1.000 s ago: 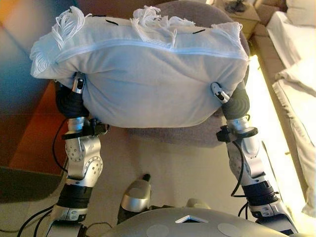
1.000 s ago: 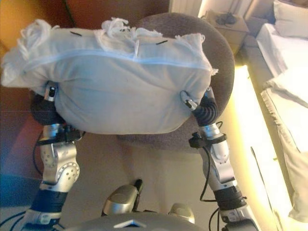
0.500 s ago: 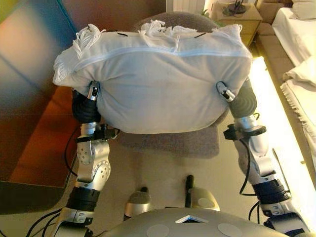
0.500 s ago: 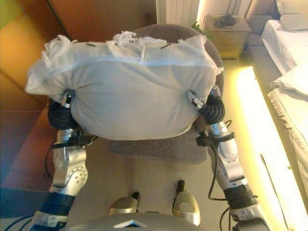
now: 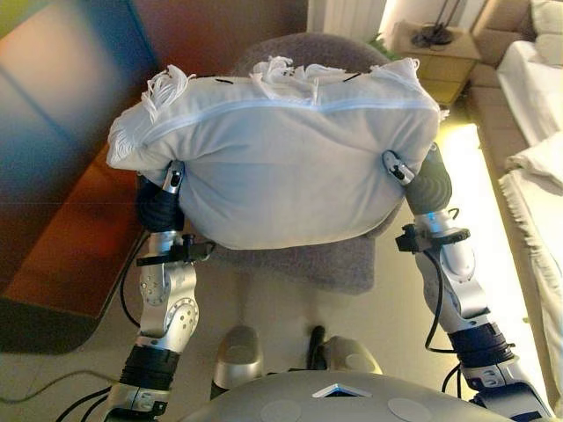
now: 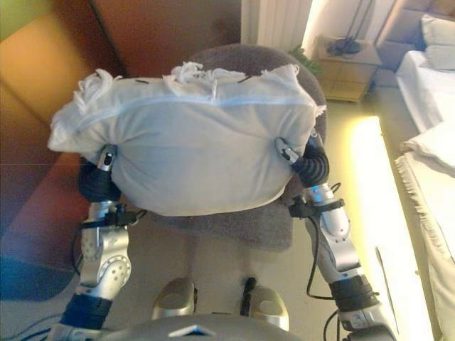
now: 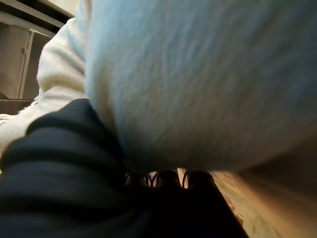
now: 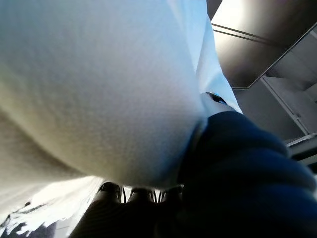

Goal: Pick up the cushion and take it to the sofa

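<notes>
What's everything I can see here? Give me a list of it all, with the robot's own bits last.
cushion: one, white with tassels along its far edge, held up between both hands.
armchair: one, grey, behind and below the cushion.
bedside table: one, light wood, far right, something dark on top.
bedding: white, along the right edge.
curtain: one, white, at the far wall.
left hand: dark cover showing under the cushion's left side, a silver finger visible.
right hand: dark cover at the cushion's right side, a silver finger visible.
</notes>
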### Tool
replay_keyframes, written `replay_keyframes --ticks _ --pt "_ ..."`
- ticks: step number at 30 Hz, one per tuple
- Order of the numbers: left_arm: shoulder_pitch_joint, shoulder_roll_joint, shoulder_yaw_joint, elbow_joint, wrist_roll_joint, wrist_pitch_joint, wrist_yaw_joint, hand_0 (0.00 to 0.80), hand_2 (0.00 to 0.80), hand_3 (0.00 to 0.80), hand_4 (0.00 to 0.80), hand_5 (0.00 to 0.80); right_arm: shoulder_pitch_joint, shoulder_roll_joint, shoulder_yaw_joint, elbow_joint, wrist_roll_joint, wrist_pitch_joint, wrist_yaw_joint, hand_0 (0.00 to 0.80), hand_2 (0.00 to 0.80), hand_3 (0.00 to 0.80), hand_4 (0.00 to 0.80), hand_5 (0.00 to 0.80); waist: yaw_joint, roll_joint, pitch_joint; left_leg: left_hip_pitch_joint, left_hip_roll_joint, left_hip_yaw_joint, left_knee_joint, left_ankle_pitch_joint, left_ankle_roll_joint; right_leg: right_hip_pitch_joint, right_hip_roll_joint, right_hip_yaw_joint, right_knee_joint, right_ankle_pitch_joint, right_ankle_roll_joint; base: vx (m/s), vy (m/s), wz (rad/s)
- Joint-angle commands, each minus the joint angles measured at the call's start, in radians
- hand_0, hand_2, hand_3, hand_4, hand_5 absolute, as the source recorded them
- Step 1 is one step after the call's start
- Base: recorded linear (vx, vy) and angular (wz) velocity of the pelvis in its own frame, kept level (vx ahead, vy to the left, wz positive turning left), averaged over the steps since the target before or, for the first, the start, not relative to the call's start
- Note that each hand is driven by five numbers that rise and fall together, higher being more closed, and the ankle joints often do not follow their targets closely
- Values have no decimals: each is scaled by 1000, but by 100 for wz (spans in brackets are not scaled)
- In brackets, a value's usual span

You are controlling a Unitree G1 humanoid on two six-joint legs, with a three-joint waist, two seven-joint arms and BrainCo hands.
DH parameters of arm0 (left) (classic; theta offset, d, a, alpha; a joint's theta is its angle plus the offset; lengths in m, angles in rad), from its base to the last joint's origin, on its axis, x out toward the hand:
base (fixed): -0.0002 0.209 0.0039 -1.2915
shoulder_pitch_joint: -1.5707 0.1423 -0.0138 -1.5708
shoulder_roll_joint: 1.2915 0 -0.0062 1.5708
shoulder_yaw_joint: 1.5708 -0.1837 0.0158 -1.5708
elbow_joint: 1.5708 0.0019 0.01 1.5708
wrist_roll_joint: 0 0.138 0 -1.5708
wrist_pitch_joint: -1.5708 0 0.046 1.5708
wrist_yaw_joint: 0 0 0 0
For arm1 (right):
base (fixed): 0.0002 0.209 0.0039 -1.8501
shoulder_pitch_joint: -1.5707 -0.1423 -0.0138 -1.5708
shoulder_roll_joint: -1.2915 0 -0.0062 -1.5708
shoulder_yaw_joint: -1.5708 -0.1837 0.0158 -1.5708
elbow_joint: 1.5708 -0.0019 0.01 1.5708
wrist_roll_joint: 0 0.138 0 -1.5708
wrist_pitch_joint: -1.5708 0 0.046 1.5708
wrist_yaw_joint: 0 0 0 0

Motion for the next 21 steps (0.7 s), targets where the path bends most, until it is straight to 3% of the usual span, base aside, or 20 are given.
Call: replay_keyframes --ticks 1,8,21 --pt "-104 -16 -36 -93 50 -6 23 800 800 800 800 800 -117 2 36 -59 -44 -35 -16 800 800 800 800 800 20 14 -41 -19 -3 -13 -26 71 -33 230 -10 -13 -226 37 105 72 97 26" --pt "-153 -17 -89 81 128 69 77 800 800 800 800 800 -83 5 28 49 -40 42 -49 800 800 800 800 800 -15 20 -101 122 5 -12 -162 -20 -10 230 -5 -17 -212 20 108 136 53 -14" --pt "-329 -45 -170 277 225 215 92 800 800 800 800 800 -165 101 36 280 -85 75 -248 800 800 800 800 800 -67 36 -130 216 11 42 -227 -53 8 239 -5 11 -252 37 130 146 -3 -1"
